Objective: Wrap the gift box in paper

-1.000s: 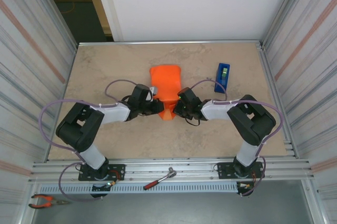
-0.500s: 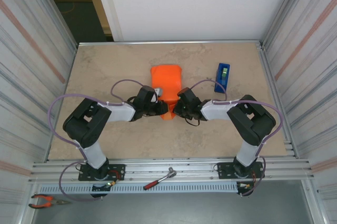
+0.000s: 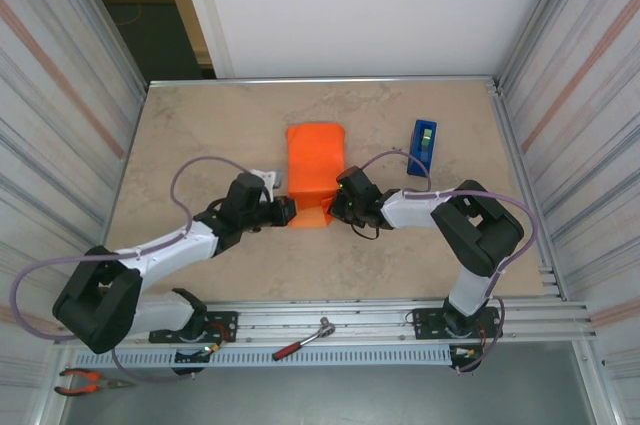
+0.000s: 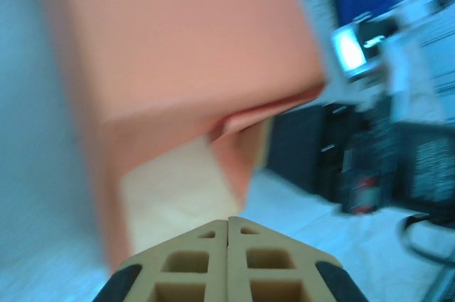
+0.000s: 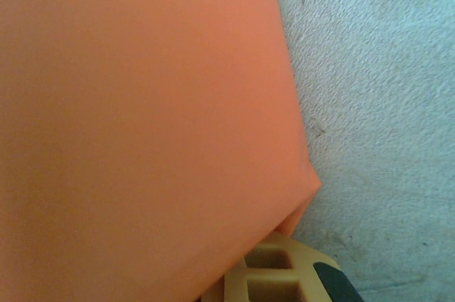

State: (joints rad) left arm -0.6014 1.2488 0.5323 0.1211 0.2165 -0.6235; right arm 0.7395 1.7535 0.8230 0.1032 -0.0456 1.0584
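L gripper (image 4: pixel 227 227): jaws fully together, nothing between them. Tips sit just at near-left corner of the parcel, pointing at its open near end.

R gripper (image 3: pixel 334 209): also closed, at near-right corner of the parcel. On the R wrist cam one finger (image 5: pixel 274 273) lies under the paper's corner; can't tell if an edge is nipped or the paper only drapes over it.

The paper (image 3: pixel 314 160): folded around the box, lying mid-table, long axis near–far. Top face smooth. Near end not closed: a flap hangs loose, and on the L wrist cam its pale face shows, prob. the paper's inner side.

Tape dispenser (image 3: pixel 424 145): far right on the table (image 3: pixel 200 135), well apart from the parcel. No tape seen on the parcel.

Risks from here:
- Nothing pins the parcel, so a closed-finger push on the end could slide it farther instead of creasing the flap.
- Thin sheet, blunt tips: could crumple or tear at the corner.
- Untaped folds may spring open if either arm lets off.
- The two grippers are near each other at the near end, so a clash is possible.
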